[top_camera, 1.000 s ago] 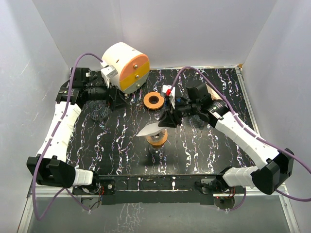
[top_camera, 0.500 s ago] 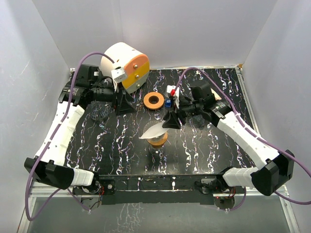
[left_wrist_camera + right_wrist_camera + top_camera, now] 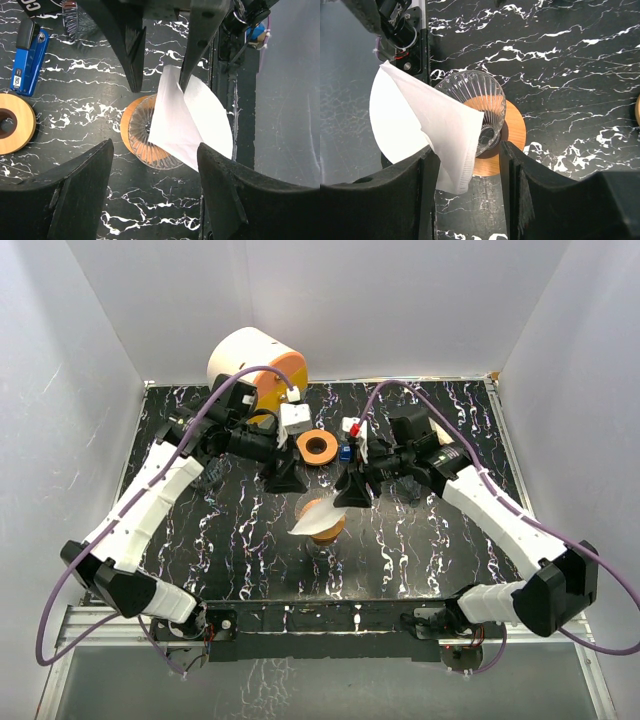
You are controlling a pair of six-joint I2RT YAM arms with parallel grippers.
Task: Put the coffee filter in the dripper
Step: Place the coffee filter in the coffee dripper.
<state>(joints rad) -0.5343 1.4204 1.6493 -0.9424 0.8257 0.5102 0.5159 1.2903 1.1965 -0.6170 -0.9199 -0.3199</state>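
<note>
Dripper: your ribbed glass dripper (image 3: 487, 100) stands upright on its wooden collar, about the middle of the desk (image 3: 420, 550), between the two grippers.
Coffee filter: the white coffee filter (image 3: 420, 120) is folded flat, not spread into a cone. It lies tilted across the dripper's near-left rim. One corner reaches over the mouth, and most of the sheet hangs out beyond the rim.
Inside the dripper: you see only that corner of paper. The rest of the glass shows bare ribs down to the hole. You cannot tell how deep the paper sits.
Right gripper: the right gripper (image 3: 352, 492) is just right of the dripper with its jaws partway apart around the filter's edge. The paper fills part of the gap and touches one finger, while the other finger stands clear of it. It is not pinched.
Left gripper: the left gripper (image 3: 285, 480) is spread wide and holds nothing. It hangs above the dripper's far-left side, and in your left wrist view its fingers frame the dripper and touch neither glass nor paper.
Wooden ring: the wooden ring (image 3: 316, 447) lies flat on the desk, just beyond the dripper.
Blue stapler: the blue stapler (image 3: 27, 57) lies near the ring, on its right.
Drum: a large white drum with an orange face (image 3: 255, 365) sits at the far left, its contents out of sight.
Glass vessel: a glass vessel (image 3: 75, 22) sits left of the ring, mostly hidden, so you cannot tell what it holds.
</note>
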